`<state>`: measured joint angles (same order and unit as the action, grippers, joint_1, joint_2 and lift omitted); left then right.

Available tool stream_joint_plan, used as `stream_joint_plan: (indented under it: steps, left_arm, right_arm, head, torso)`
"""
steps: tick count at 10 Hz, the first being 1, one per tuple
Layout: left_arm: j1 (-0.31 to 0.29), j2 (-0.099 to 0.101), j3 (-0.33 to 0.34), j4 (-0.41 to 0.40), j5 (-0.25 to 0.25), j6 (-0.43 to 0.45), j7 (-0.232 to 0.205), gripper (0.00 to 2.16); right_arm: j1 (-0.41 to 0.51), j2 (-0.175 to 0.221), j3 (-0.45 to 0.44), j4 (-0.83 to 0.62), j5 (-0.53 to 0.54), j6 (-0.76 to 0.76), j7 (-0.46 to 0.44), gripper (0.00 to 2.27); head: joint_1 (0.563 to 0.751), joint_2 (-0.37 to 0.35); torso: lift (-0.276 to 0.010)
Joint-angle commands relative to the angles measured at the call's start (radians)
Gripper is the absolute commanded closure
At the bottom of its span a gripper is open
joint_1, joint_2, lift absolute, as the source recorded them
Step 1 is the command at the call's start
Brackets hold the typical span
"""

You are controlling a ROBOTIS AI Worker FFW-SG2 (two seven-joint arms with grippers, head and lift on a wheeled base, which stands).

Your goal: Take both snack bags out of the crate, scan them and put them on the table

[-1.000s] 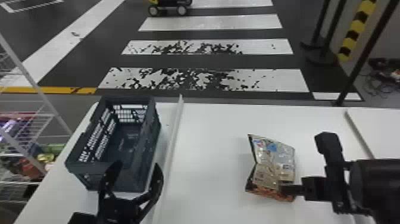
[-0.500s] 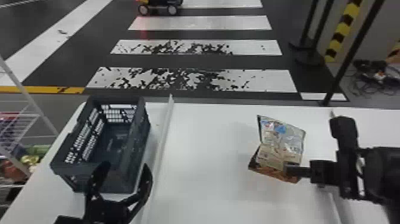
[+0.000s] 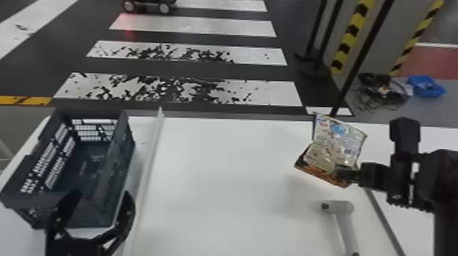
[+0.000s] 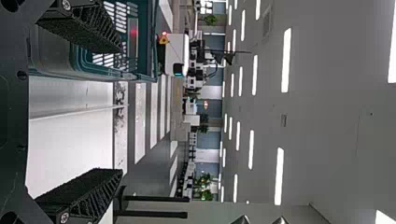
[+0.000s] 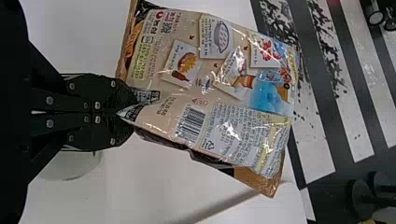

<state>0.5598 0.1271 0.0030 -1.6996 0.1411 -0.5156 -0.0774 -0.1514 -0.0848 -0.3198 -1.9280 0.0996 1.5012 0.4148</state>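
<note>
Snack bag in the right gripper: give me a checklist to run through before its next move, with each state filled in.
1. Right gripper shut on the snack bag, at its edge: ok.
2. Barcode uncovered by the fingers: ok.
3. Grey handled device, probably the scanner, on the table: ok.
4. Bag already scanned: cannot tell.
5. Bag released onto the table: not ok, it is gripped.
6. Left gripper open, holding nothing, by the crate: ok.
</note>
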Motion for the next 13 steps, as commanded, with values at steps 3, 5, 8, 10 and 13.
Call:
stream_joint_plan:
  steps: [3, 5, 8, 10, 13]
  left_arm:
    - [0.000, 0.000, 0.000, 0.001, 0.000, 0.000, -0.001, 0.08]
    - [0.000, -0.001, 0.000, 0.001, 0.000, 0.003, -0.001, 0.08]
    - [0.000, -0.004, 0.000, 0.038, -0.002, 0.000, 0.001, 0.08]
    - [-0.009, -0.003, -0.002, 0.054, -0.003, 0.000, -0.001, 0.08]
    - [-0.023, -0.001, -0.006, 0.071, -0.003, 0.003, -0.002, 0.08]
  right_arm:
    - [-0.013, -0.069, -0.145, 0.012, -0.032, -0.054, -0.082, 2.26]
    - [-0.017, -0.099, -0.226, 0.046, -0.087, -0.112, -0.125, 2.26]
    - [-0.040, -0.124, -0.346, 0.153, -0.103, -0.311, -0.166, 2.26]
    - [-0.056, -0.159, -0.397, 0.236, -0.092, -0.379, -0.266, 2.26]
    - [-0.057, -0.176, -0.410, 0.322, -0.089, -0.446, -0.383, 2.26]
  head:
    - [0.695, -0.194]
    - [0.695, -0.257]
    - [0.695, -0.336]
    - [0.695, -0.350]
    - [0.695, -0.350]
  torso:
    - [-0.091]
    - [-0.091]
    - [-0.091]
    - [-0.091]
    - [-0.091]
